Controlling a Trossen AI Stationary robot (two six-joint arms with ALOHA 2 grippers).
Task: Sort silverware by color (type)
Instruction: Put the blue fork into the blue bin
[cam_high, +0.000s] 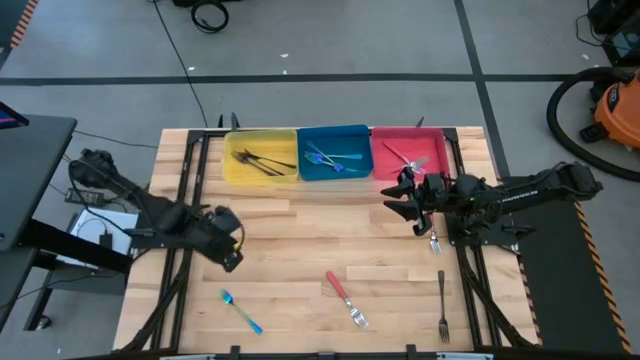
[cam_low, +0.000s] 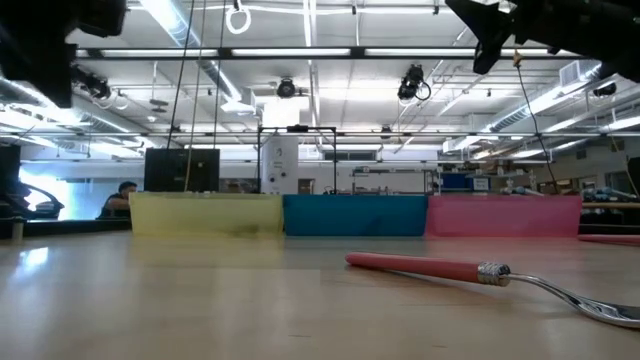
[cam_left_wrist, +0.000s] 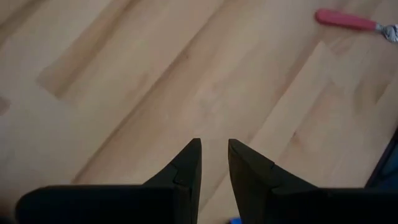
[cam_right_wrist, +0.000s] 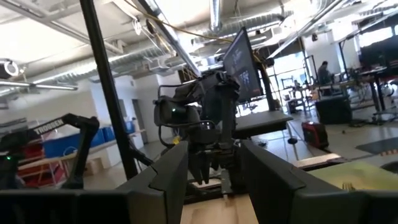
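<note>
Three bins stand along the far edge: a yellow bin (cam_high: 262, 157) holding dark forks, a blue bin (cam_high: 335, 152) holding blue forks, and a pink bin (cam_high: 408, 150) holding a red-handled fork. A blue-handled fork (cam_high: 240, 312), a red-handled fork (cam_high: 345, 298) and a dark fork (cam_high: 442, 305) lie flat on the near part of the table. Silver tines of another fork (cam_high: 435, 243) show beside the right arm. My left gripper (cam_left_wrist: 214, 163) points down over bare wood, far side of the blue fork, narrowly open and empty. My right gripper (cam_right_wrist: 214, 177) hovers open and empty just in front of the pink bin.
Black rails (cam_high: 190, 200) run from the far edge to the near edge down both sides of the wooden table (cam_high: 320, 235). There is free wood between the bins and the loose forks. The red-handled fork (cam_low: 430, 267) lies close to the low camera.
</note>
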